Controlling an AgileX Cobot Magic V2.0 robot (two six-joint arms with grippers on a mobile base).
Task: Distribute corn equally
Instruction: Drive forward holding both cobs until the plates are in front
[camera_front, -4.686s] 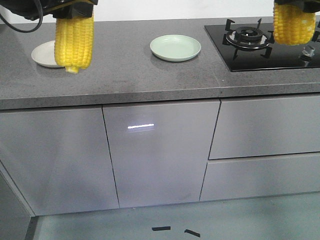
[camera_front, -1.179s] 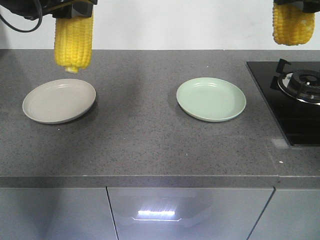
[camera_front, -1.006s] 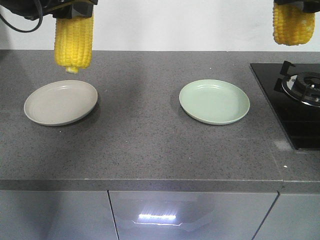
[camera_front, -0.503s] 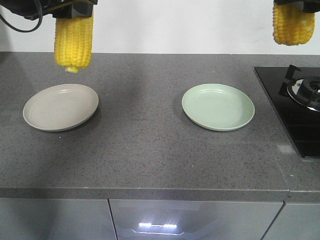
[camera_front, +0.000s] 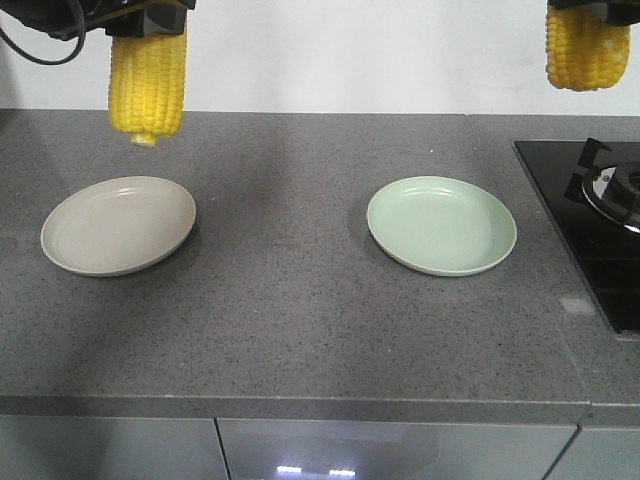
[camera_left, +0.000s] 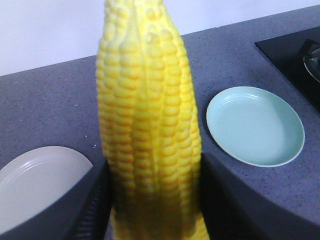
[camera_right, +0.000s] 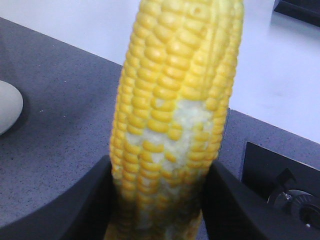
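Note:
Two yellow corn cobs hang point-down above the grey counter. My left gripper (camera_front: 148, 25) at the top left is shut on one corn cob (camera_front: 148, 85), above the far edge of a beige plate (camera_front: 118, 225). In the left wrist view, dark fingers (camera_left: 90, 200) press both sides of this cob (camera_left: 150, 125). My right gripper (camera_front: 588, 6) at the top right is shut on the other corn cob (camera_front: 587, 50), up and to the right of the green plate (camera_front: 441, 224). That cob (camera_right: 175, 115) has a patch of bare kernels. Both plates are bare.
A black gas hob (camera_front: 610, 220) is set into the counter at the right edge. The counter's front edge (camera_front: 300, 405) runs along the bottom, with grey cabinet fronts below. A white wall stands behind.
In the front view the plates and counter have slid lower and the hob further right, and all look closer. Both cobs stay gripped at the same places in the frame.

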